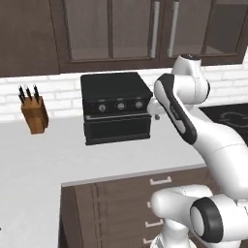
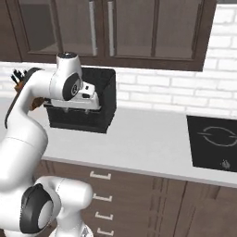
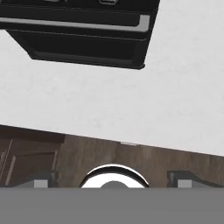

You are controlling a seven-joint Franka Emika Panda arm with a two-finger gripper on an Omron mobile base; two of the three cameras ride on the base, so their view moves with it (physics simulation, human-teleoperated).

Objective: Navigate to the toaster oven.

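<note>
Black toaster oven (image 1: 115,107) faces the open, empty hand (image 3: 113,180).

The arm is rising from the base, folding at a dark elbow joint and bending forward and upward, with the upper link sloping toward the wrist. The wrist is turning the hand downward, so the hand is pointing at the surface below. The gripper (image 2: 74,110) is hanging beneath the white hand, seen in the right base view as two short dark tips side by side. In the left base view only a small dark tip of the gripper (image 1: 157,116) is showing beside the forearm. The jaws are parted.
</note>
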